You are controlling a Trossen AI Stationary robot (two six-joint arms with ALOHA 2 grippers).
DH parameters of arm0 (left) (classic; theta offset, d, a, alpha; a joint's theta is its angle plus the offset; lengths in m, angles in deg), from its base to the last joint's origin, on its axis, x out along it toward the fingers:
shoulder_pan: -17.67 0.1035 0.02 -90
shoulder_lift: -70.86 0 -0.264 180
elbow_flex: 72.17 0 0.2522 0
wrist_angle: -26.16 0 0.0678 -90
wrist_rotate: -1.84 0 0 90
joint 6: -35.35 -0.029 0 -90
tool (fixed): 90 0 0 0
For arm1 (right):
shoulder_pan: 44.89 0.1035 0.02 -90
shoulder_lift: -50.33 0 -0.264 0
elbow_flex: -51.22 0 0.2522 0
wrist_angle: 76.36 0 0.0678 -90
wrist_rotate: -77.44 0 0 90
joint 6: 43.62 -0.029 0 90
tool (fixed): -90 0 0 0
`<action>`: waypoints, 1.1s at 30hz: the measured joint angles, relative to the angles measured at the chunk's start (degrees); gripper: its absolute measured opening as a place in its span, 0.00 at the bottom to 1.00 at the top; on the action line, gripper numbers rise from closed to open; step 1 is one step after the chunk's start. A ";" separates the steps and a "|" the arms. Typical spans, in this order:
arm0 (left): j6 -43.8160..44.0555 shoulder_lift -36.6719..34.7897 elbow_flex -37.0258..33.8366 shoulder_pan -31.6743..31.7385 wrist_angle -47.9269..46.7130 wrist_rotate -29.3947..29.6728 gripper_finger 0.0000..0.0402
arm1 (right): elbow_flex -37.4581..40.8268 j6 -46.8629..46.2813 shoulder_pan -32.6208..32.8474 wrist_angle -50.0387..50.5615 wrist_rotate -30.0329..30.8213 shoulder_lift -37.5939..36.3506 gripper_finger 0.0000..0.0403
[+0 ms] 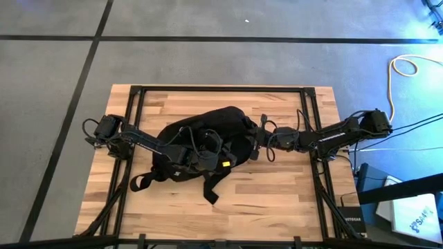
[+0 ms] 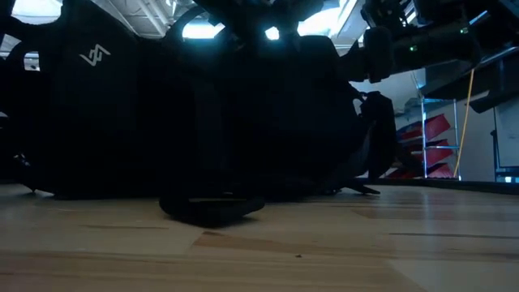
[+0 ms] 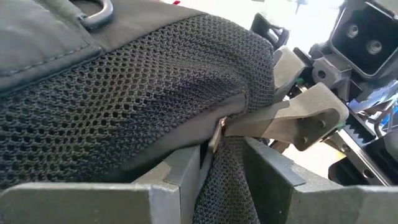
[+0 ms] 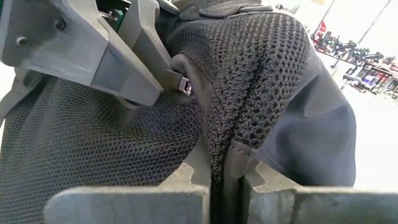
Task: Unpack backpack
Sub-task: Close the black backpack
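I see the backpack [image 1: 208,138] lying in the middle of the tabletop [image 1: 277,194]. It is big, black and soft. Its straps [image 1: 208,185] spill out toward the near edge. From low down I can see a small white logo [image 2: 95,55] on the bag.

My left claw [image 3: 221,180] is on the bag, right at its mesh part [image 3: 124,106]. Its fingers are close together but still part open. A small metal zip pull [image 3: 217,132] sits just past the fingers.

My right claw [image 4: 225,186] is on the other side of the bag, just across from my left claw. It is squeezed tight on a fold of the same mesh [image 4: 261,81]. The mesh stands up out of its fingers like a ridge.

The two claws are very near each other. From the right wrist I see the left claw just ahead, touching the mesh. From above, both arms reach in over the bag from each side.
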 joint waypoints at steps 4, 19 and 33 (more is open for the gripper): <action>-0.31 0.00 0.00 0.11 -0.37 0.42 0.26 | 0.00 0.02 0.00 0.83 0.36 0.00 0.00; 2.87 -0.02 0.02 1.31 -4.86 1.83 0.07 | 0.01 0.02 -0.04 1.07 1.15 0.00 0.00; 0.44 -0.02 0.02 2.81 0.03 -7.19 0.17 | 0.07 0.02 -0.04 1.08 0.03 0.00 0.00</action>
